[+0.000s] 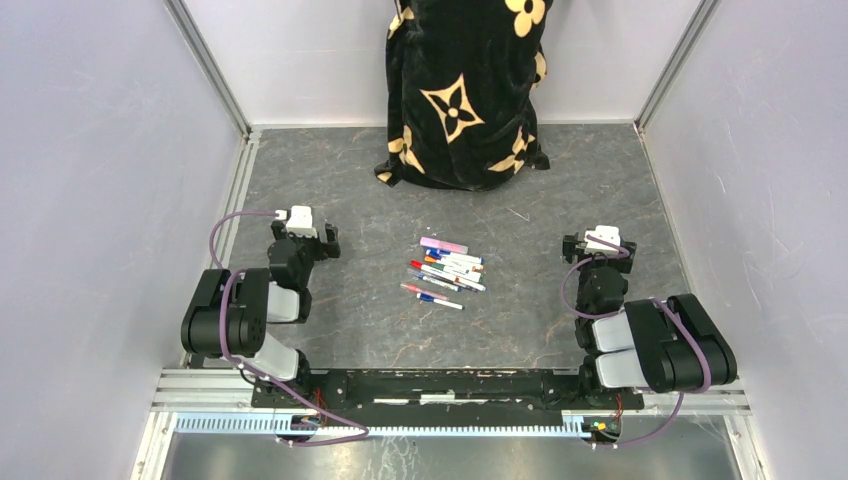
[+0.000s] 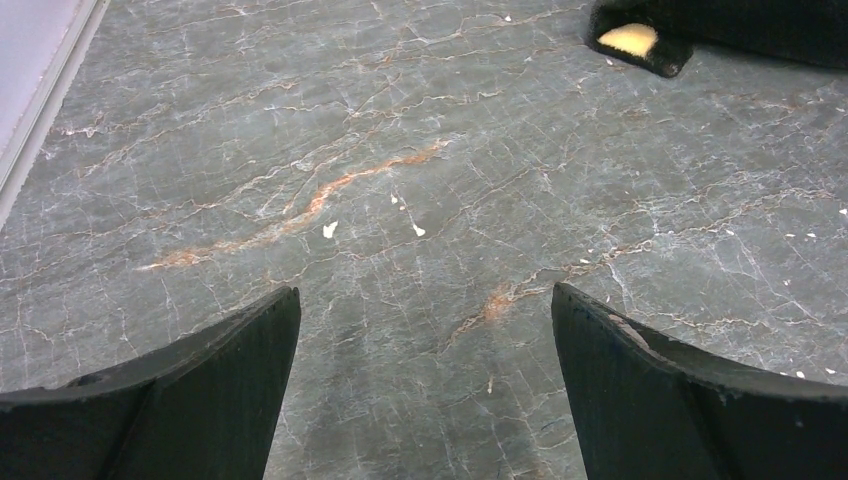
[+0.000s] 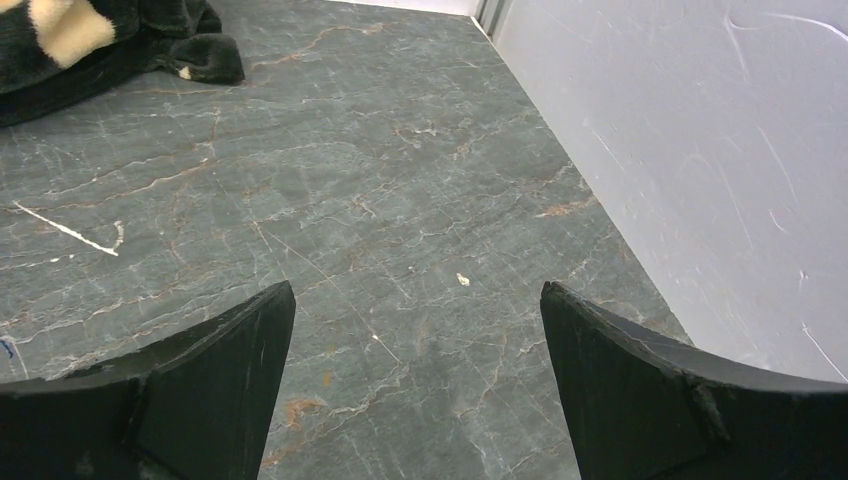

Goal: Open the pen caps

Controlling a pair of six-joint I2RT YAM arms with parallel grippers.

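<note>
Several thin pens (image 1: 447, 270), mostly white barrels with coloured ends and one pink, lie in a loose heap on the grey marble table's middle; their caps are too small to tell apart. My left gripper (image 1: 303, 221) is folded back left of the heap, well apart from it. In the left wrist view it (image 2: 425, 300) is open and empty over bare table. My right gripper (image 1: 601, 240) sits right of the heap, apart from it. In the right wrist view it (image 3: 418, 295) is open and empty. No pen shows in either wrist view.
A black cloth with tan flower prints (image 1: 465, 90) hangs at the back middle and rests on the table; its hem shows in the left wrist view (image 2: 640, 40) and the right wrist view (image 3: 110, 45). White walls (image 3: 700, 150) close both sides.
</note>
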